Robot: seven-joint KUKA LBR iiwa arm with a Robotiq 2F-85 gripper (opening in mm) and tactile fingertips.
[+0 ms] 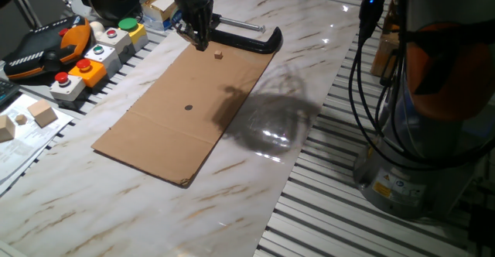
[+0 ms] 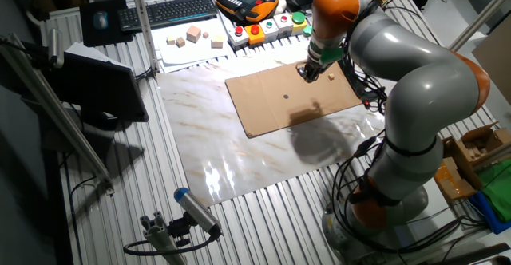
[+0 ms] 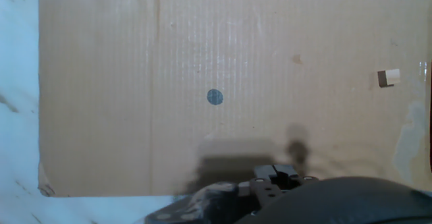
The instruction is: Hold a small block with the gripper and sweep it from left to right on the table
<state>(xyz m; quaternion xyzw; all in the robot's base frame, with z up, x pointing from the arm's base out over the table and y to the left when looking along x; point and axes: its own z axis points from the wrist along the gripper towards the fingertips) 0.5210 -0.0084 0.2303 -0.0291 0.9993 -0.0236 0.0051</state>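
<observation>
The small block [image 1: 219, 55] is a tiny tan cube lying loose on a brown cardboard sheet [image 1: 186, 110] spread over the white marble table [image 1: 255, 187]. My gripper [image 1: 203, 46] hangs just left of the block, near the sheet's far edge, with its tips well above the cardboard. Its fingers look pressed together and hold nothing. In the hand view the small block [image 3: 388, 78] sits at the far right, well away from the gripper [image 3: 275, 172] at the bottom edge. The other fixed view shows the gripper [image 2: 310, 71] over the cardboard's [image 2: 291, 97] far corner.
A black C-clamp [image 1: 249, 39] lies right behind the gripper and block. Push-button boxes [image 1: 100, 52], a teach pendant [image 1: 46, 48] and larger wooden blocks [image 1: 42, 114] stand off the table's left side. A dark dot [image 3: 214, 97] marks the cardboard. The arm's base [image 1: 418, 149] stands at the right.
</observation>
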